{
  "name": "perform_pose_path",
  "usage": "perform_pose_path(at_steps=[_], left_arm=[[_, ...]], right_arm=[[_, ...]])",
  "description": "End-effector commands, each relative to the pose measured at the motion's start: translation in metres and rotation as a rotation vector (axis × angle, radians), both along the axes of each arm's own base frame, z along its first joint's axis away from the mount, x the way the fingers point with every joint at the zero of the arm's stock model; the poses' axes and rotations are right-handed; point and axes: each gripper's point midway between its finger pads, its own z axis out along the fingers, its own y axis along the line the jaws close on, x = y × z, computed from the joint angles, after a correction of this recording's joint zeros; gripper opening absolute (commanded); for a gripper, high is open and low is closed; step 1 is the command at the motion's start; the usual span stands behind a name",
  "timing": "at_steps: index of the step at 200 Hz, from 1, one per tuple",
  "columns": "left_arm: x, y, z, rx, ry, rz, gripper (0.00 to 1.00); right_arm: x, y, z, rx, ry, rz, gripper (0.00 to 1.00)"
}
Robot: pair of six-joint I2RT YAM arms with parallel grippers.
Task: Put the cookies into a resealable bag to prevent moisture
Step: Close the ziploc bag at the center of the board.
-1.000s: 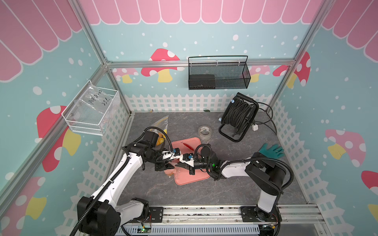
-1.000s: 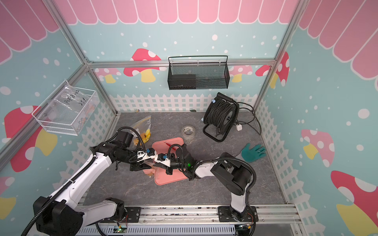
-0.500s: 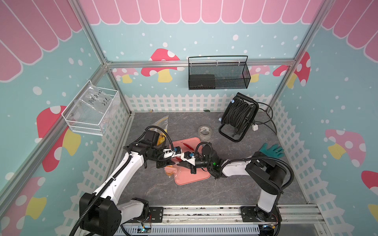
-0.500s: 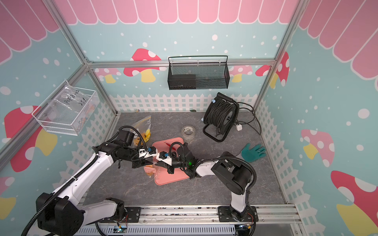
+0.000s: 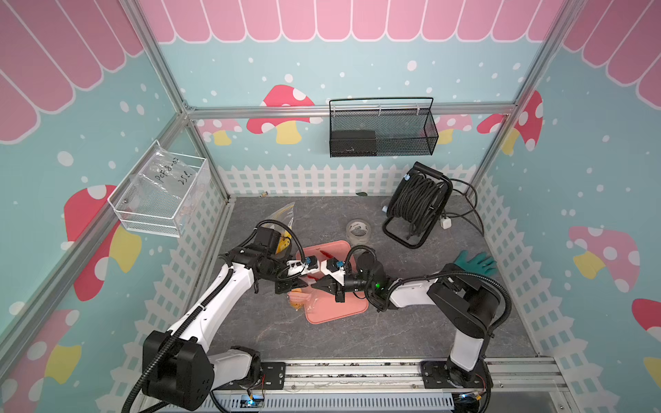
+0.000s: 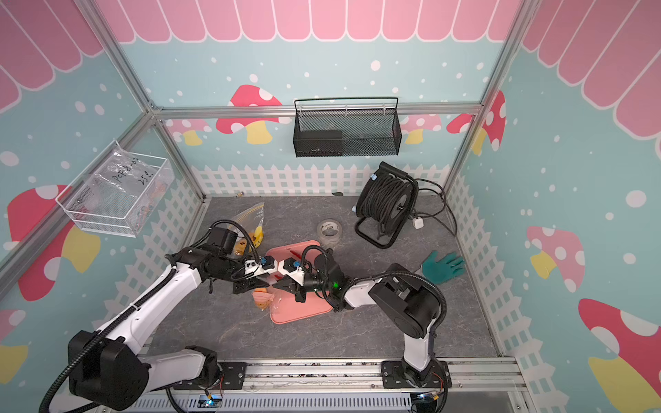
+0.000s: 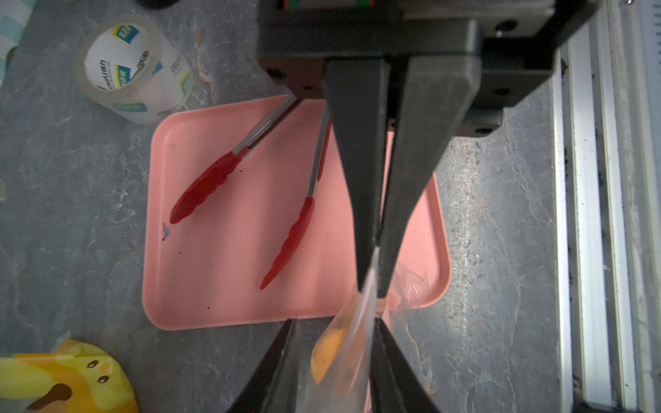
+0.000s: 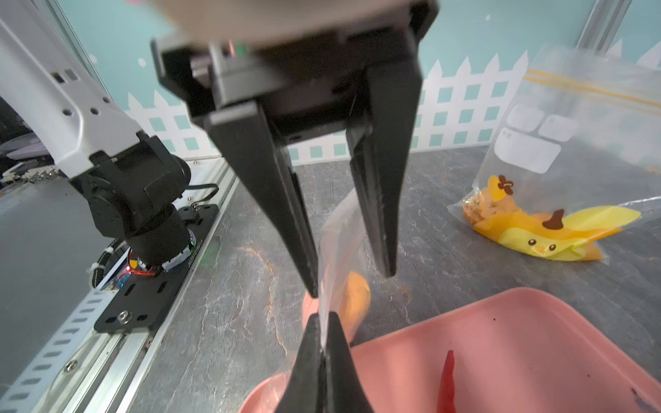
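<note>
Find resealable bag (image 8: 339,232) hanging between both arms, over the near-left corner of the pink tray (image 7: 221,271). Note right gripper (image 7: 372,289) pinched fully shut on the bag's top edge, apparently to keep the film taut and upright. Note left gripper (image 8: 350,284) part open, fingers straddling that same edge, clamping nothing; probably lined up to press the seal. See cookies (image 7: 327,352) as an orange mass low inside the bag. Log red tongs (image 7: 204,189) lying free on the tray.

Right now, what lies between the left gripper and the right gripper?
A clear bag holding cookies: the right gripper pinches its edge, and it passes between the open fingers of the left gripper. The right wrist view shows it.
</note>
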Motion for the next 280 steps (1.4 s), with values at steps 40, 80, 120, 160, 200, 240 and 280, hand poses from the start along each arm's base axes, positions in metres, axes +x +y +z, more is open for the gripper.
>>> perform_pose_path(at_steps=[40,80,120,160,200,240,280], left_arm=[[-0.002,-0.002,0.003,-0.016,0.040,-0.021,0.34],[0.006,-0.005,0.030,-0.121,0.022,0.018,0.33],[0.002,-0.013,0.033,-0.185,0.068,0.012,0.32],[-0.004,-0.020,0.026,-0.179,0.117,-0.007,0.34],[-0.007,-0.021,0.026,-0.172,0.150,-0.016,0.25],[-0.013,-0.019,0.031,-0.162,0.161,-0.036,0.00],[-0.011,-0.011,0.031,-0.112,0.145,-0.014,0.03]], right_arm=[[-0.004,0.004,0.025,0.091,-0.054,0.053,0.00],[-0.007,0.001,0.008,0.034,-0.062,0.056,0.00],[-0.008,-0.001,0.009,0.035,-0.061,0.057,0.00],[-0.006,0.000,0.014,0.043,-0.065,0.053,0.00],[-0.006,-0.002,0.016,0.046,-0.069,0.046,0.00],[-0.003,-0.004,0.018,0.045,-0.081,0.029,0.00],[-0.001,-0.011,0.018,0.039,-0.079,0.014,0.00]])
